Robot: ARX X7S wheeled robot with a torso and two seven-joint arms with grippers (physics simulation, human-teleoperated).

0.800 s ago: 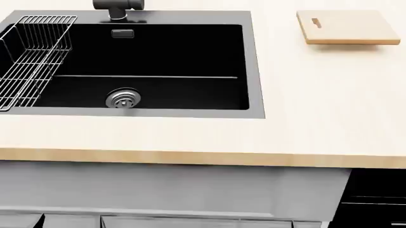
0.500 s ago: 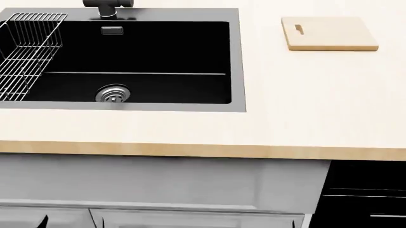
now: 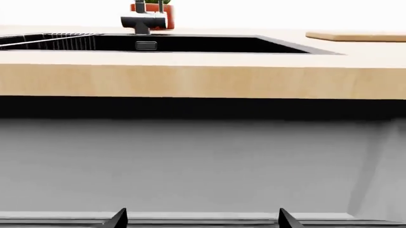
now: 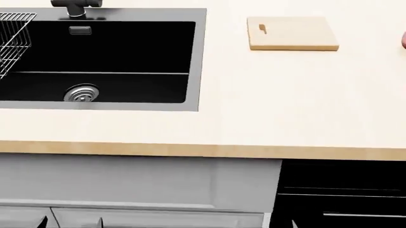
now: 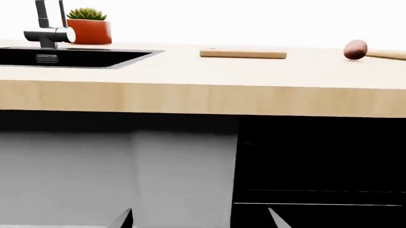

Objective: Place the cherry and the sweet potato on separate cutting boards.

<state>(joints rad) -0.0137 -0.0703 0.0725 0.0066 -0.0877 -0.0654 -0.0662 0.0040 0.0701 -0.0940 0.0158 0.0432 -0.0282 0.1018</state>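
Note:
The sweet potato [image 5: 355, 49], a pinkish-brown tuber, lies on the counter at the far right; only its edge [image 4: 403, 40] shows in the head view. Beside it is the end of a thin pale cutting board [image 5: 389, 55]. A thicker cutting board [image 4: 292, 33] with a small slot lies right of the sink, seen also as the board [image 5: 243, 54] and the board [image 3: 358, 36]. The cherry is out of view. My left gripper [image 3: 201, 221] and right gripper [image 5: 199, 219] are both open and empty, held below the counter edge in front of the cabinet.
A black sink [image 4: 95, 59] with a drain [image 4: 81, 93], a faucet [image 4: 75, 7] and a wire rack [image 4: 13, 33] takes up the counter's left. A potted plant [image 5: 89, 26] stands behind it. Below the wooden counter edge [image 4: 203, 151] are grey cabinet fronts and a dark recess [image 4: 339, 194].
The head view has shifted to the right: the sink and the thick board slid left in the picture, and the sweet potato's edge has come into view at the right.

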